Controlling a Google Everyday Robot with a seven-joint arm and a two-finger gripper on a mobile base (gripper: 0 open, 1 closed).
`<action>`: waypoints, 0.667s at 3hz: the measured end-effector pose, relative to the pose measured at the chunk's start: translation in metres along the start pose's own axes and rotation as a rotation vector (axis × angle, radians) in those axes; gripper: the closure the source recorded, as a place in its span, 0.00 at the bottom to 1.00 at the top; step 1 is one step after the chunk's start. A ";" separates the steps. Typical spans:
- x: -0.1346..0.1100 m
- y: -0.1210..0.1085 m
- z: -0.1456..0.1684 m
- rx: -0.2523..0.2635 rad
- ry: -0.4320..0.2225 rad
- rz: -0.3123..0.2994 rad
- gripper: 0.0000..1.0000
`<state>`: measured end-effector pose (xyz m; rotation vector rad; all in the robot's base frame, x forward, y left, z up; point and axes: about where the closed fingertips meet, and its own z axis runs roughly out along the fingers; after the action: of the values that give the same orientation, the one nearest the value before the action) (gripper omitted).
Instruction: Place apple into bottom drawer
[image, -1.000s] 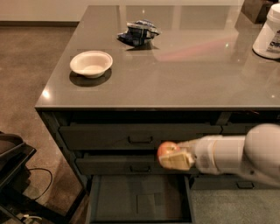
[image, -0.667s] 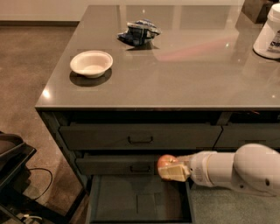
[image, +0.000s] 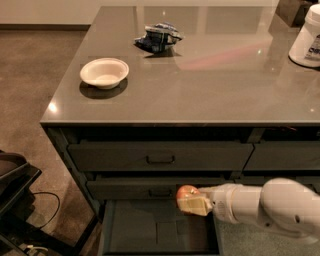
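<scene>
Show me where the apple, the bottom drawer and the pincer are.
apple (image: 187, 191): camera view, on its red top.
bottom drawer (image: 135, 225): camera view, on the bare floor, left part.
pincer (image: 190, 203): camera view, at its tip, shut on the apple over the drawer's rear right.

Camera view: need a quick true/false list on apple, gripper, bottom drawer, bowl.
1. The gripper holds the apple. True.
2. The bottom drawer is shut. False: it is pulled open, below the gripper.
3. The bowl sits on the counter. True.
4. The apple is in the bowl. False: the bowl is empty; the apple is in the gripper, down by the drawers.
</scene>
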<state>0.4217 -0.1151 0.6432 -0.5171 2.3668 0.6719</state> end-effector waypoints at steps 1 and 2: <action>0.039 -0.010 0.046 -0.020 -0.024 0.097 1.00; 0.078 -0.019 0.095 -0.047 -0.010 0.194 1.00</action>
<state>0.4173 -0.0911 0.5213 -0.3046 2.4164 0.8166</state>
